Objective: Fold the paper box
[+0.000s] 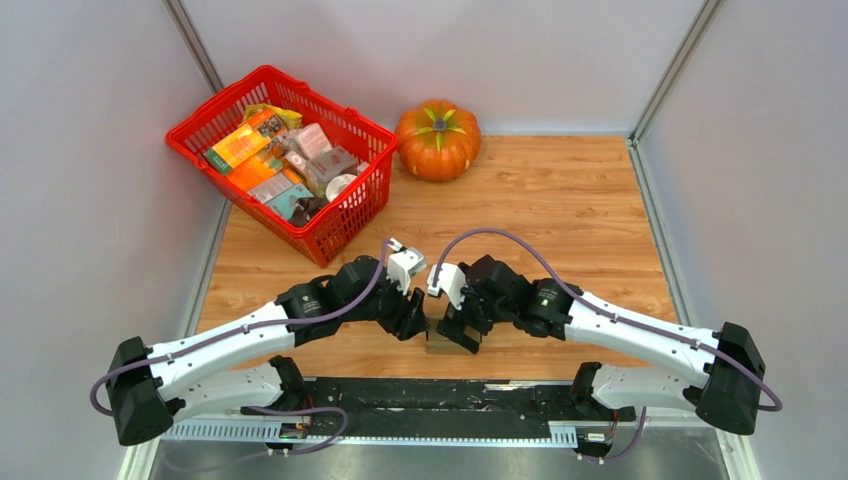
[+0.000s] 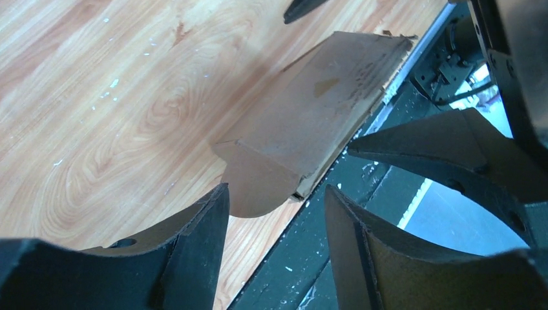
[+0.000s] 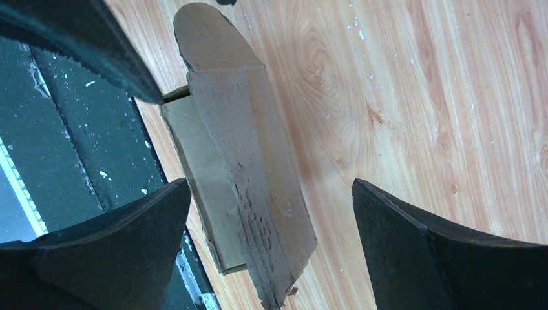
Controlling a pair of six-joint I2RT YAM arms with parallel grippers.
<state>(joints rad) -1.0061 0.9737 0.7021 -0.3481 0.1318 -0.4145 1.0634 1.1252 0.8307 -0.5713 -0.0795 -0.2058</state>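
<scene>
Pale grey walls (image 1: 420, 50) close in a wood-grain table (image 1: 560, 220), and only the overhead view takes in its far half: a red basket (image 1: 340, 225) of printed packages (image 1: 250, 145) at about 10 o'clock and a pumpkin (image 1: 437, 140) at 12 o'clock, the latter well apart from the arms. That same view gives little of the paper box (image 1: 441, 346), a brown sliver at 6 o'clock against the black mounting strip (image 1: 430, 395), mostly hidden under the left gripper (image 1: 412, 318) and the right gripper (image 1: 462, 330), which meet nose to nose over it. The wrist cameras fill the gap. From the left wrist, the paper box (image 2: 316, 110) is a low folded-up shape lying along the seam where wood meets the black strip, with a rounded flap (image 2: 255, 184) sticking out above the wood, pointing at the left gripper (image 2: 276, 194); the jaws stand apart with nothing between the pads. A dark smudge on the top panel and a ragged far edge show here. From the right wrist, the box (image 3: 239, 129) runs from 12 to 6 o'clock, its side toward 9 o'clock near the strip, the flap (image 3: 203, 32) at the far end. The right gripper (image 3: 270, 183) is spread fully wide, one finger on each side of the box, whether touching I cannot tell.
</scene>
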